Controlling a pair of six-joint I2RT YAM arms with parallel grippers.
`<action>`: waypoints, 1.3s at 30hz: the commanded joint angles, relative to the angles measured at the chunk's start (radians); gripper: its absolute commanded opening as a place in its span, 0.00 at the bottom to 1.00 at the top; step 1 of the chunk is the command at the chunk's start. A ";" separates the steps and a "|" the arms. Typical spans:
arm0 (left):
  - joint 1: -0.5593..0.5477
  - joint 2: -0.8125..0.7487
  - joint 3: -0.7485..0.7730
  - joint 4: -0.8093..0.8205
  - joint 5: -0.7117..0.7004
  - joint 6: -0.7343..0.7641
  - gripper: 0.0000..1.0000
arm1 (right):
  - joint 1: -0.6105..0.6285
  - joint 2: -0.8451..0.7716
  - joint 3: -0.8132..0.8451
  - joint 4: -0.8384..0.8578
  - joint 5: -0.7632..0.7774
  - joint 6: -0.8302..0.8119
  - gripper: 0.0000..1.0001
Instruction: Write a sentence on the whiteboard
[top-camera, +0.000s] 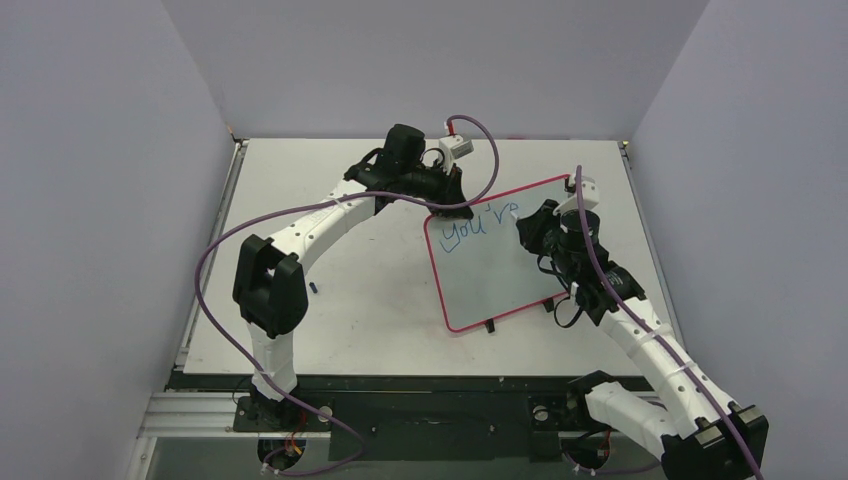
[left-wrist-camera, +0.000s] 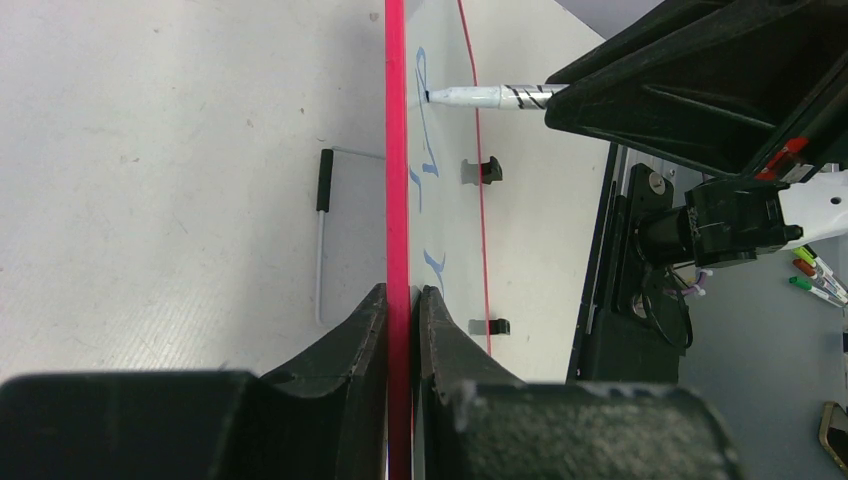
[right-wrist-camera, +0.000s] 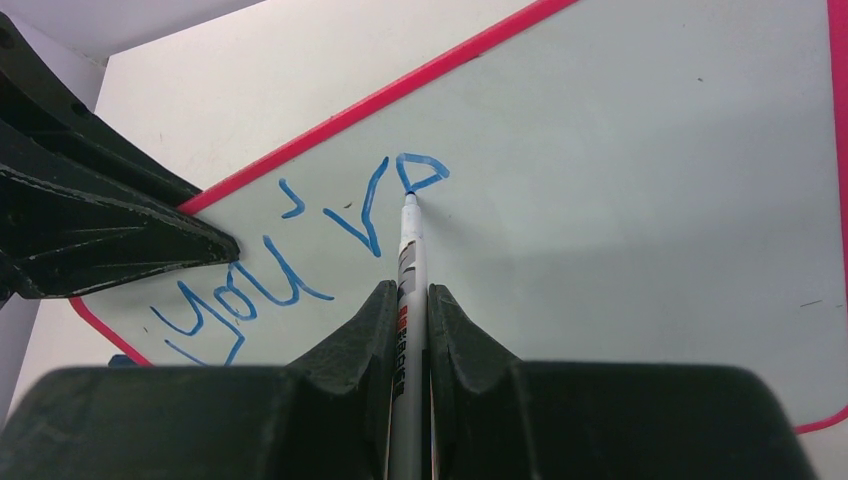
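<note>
Lavender walls enclose a pale desk (top-camera: 350, 300).

Top view: whiteboard (top-camera: 490, 275) with a pink-red frame, set askew on the desk, right of centre. The sentence (top-camera: 478, 222), in blue, runs along its far edge. Left claw (top-camera: 448, 198) sits at the board's far-left corner. Right claw (top-camera: 532, 226) is over the far-right part, just beside the lettering.

Left wrist view: left claw closed on the board's frame, one finger on either side of the edge. Pen (left-wrist-camera: 480, 96), white barrel, tip touching the board face. Two black feet (left-wrist-camera: 487, 170) at the opposite edge. The board's wire stand, with a black sleeve, shows behind the board.

Right wrist view: right claw clamped on the pen barrel, tip resting on the last letter. Lettering reads "You're", slanted, in one line.
</note>
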 joint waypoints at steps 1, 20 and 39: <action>-0.028 0.006 0.046 -0.020 0.054 0.061 0.00 | 0.006 -0.008 -0.031 0.002 -0.013 0.007 0.00; -0.028 0.004 0.048 -0.032 0.051 0.062 0.00 | -0.024 -0.024 0.028 -0.083 0.114 -0.037 0.00; -0.026 -0.038 -0.008 -0.070 0.008 0.124 0.00 | -0.006 -0.173 0.015 -0.120 -0.071 -0.077 0.00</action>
